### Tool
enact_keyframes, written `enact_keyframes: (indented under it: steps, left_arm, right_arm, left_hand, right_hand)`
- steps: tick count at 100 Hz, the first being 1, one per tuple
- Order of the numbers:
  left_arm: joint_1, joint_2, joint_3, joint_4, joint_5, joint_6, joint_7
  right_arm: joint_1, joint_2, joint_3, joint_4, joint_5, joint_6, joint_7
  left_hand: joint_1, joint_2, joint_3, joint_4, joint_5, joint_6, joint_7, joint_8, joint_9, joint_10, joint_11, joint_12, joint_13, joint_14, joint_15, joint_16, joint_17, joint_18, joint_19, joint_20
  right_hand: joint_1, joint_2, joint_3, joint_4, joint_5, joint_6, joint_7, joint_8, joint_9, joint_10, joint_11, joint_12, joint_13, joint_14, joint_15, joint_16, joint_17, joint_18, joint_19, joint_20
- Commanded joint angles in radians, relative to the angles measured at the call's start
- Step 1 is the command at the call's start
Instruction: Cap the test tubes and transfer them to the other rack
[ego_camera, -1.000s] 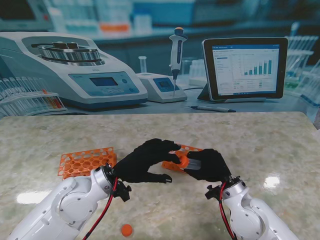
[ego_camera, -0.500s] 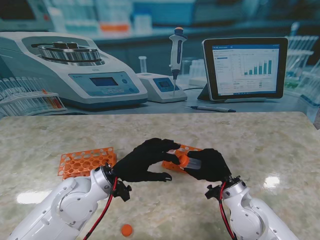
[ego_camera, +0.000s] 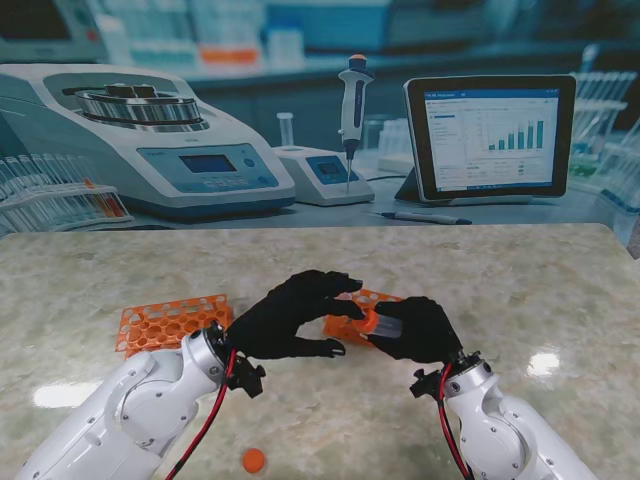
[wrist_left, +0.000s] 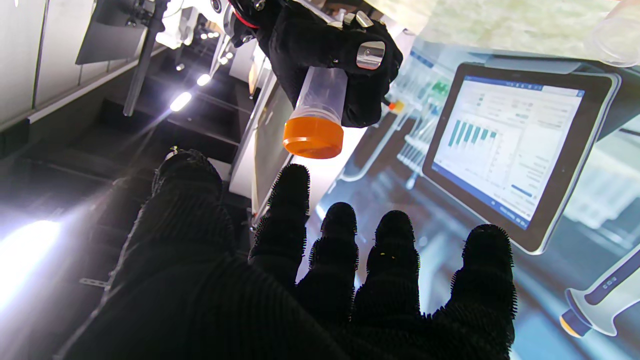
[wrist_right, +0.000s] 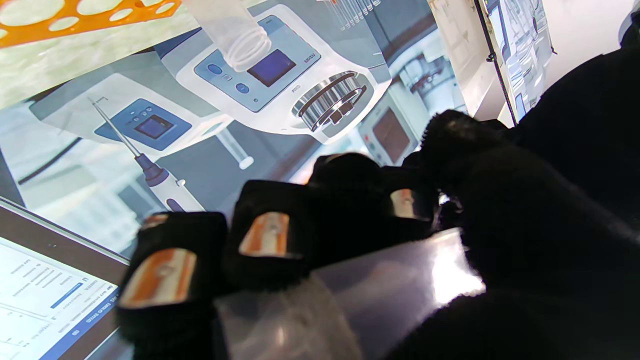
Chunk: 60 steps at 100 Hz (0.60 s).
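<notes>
A: Since the earlier frame, the left hand (ego_camera: 290, 318) stayed close to the orange cap (wrist_left: 313, 139), fingers spread, nothing held.

B: Capping was judged done; the tube (wrist_left: 320, 100) was kept clamped in the right hand (ego_camera: 415, 330), near the right rack (ego_camera: 352, 318).

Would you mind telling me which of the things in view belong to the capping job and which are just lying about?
Belonging to the job:
- capped test tube, held in the right robot hand
- left robot hand, open
- left orange rack
- second orange rack
- loose orange cap

Just lying about:
- backdrop picture of lab gear
</notes>
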<state>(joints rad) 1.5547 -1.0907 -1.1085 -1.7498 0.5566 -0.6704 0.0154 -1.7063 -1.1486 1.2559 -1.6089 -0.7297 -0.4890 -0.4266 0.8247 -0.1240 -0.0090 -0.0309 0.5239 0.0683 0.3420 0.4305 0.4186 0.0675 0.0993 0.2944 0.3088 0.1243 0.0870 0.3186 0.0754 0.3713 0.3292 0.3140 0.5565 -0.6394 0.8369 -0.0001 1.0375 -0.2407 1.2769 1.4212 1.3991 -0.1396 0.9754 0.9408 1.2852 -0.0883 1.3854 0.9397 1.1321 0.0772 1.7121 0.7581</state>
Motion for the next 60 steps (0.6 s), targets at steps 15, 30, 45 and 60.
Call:
enact_keyframes:
  steps: [15,30,45,60]
  left_arm:
    - [-0.014,-0.004,0.009,0.0,-0.004,0.011,-0.004]
    - [-0.025,-0.003,0.017,0.006,-0.003,0.014,-0.006]
    - [-0.04,-0.004,0.03,0.017,-0.002,0.02,-0.008]
    - [-0.054,-0.004,0.042,0.028,0.002,0.027,-0.008]
  right_arm:
    - [-0.005,-0.005,-0.002,-0.004,0.002,0.003,0.004]
    - [-0.005,-0.005,-0.002,-0.004,0.002,0.002,0.005]
    - [-0.007,-0.005,0.001,-0.006,0.002,0.003,0.006]
    - [-0.008,-0.005,0.002,-0.007,0.003,0.004,0.007]
  left_hand:
    - [0.049,-0.015,-0.004,0.01,-0.028,0.021,-0.091,-0.064,-0.002,0.001,-0.003,0.013,0.008,-0.009,0.004,0.009,-0.003,-0.009,0.037,0.027]
    - [0.049,-0.058,-0.007,0.007,-0.027,0.041,-0.1,-0.072,-0.004,-0.001,-0.001,0.014,0.009,-0.009,0.004,0.008,-0.001,-0.009,0.038,0.026]
    - [0.046,-0.099,-0.004,0.01,-0.033,0.056,-0.103,-0.072,-0.011,-0.001,0.001,0.015,0.007,-0.011,0.004,0.008,0.001,-0.007,0.04,0.025]
    - [0.046,-0.146,0.007,0.015,-0.029,0.063,-0.108,-0.074,-0.011,0.0,0.003,0.015,0.009,-0.007,0.006,0.007,0.006,-0.006,0.045,0.024]
  right_hand:
    - [0.031,0.029,0.006,-0.011,0.017,-0.061,0.056,0.027,0.039,0.0,-0.003,0.014,0.036,-0.074,0.062,0.018,0.021,-0.014,0.038,-0.005]
    - [0.03,0.029,0.005,-0.011,0.017,-0.061,0.056,0.027,0.039,0.0,-0.004,0.014,0.036,-0.074,0.062,0.018,0.021,-0.014,0.038,-0.005]
    - [0.03,0.029,0.005,-0.011,0.017,-0.061,0.056,0.027,0.039,0.002,-0.004,0.014,0.036,-0.074,0.062,0.018,0.021,-0.014,0.037,-0.005]
    - [0.031,0.029,0.005,-0.011,0.017,-0.061,0.056,0.027,0.039,0.001,-0.004,0.014,0.036,-0.074,0.061,0.017,0.021,-0.014,0.037,-0.005]
